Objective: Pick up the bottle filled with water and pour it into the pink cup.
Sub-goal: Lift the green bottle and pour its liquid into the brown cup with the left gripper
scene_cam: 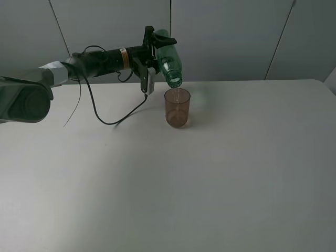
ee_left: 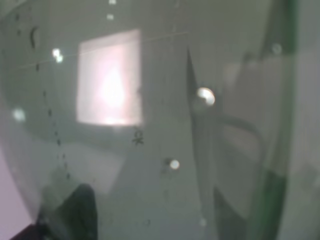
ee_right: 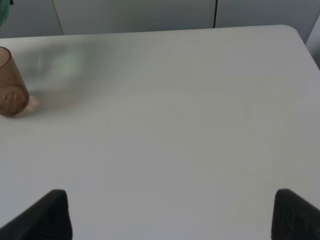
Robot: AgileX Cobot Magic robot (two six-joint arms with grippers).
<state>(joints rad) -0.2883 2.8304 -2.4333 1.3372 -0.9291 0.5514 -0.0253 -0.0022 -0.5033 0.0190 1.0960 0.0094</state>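
Exterior alone: bottle [scene_cam: 169, 60] tipped over pink cup [scene_cam: 177, 107].

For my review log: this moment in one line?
left gripper: grips bottle, tilted mouth-down above pink cup | right gripper: open, empty

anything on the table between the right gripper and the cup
Nothing: the right wrist view shows only bare table between the right gripper and the cup.

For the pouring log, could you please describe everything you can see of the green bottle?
The bottle is see-through green plastic, uncapped, with a narrow neck. The left gripper clamps its base end and holds it in the air, tipped steeply mouth-down just above the pink cup, apparently clear of the rim. How much water it holds is unclear.
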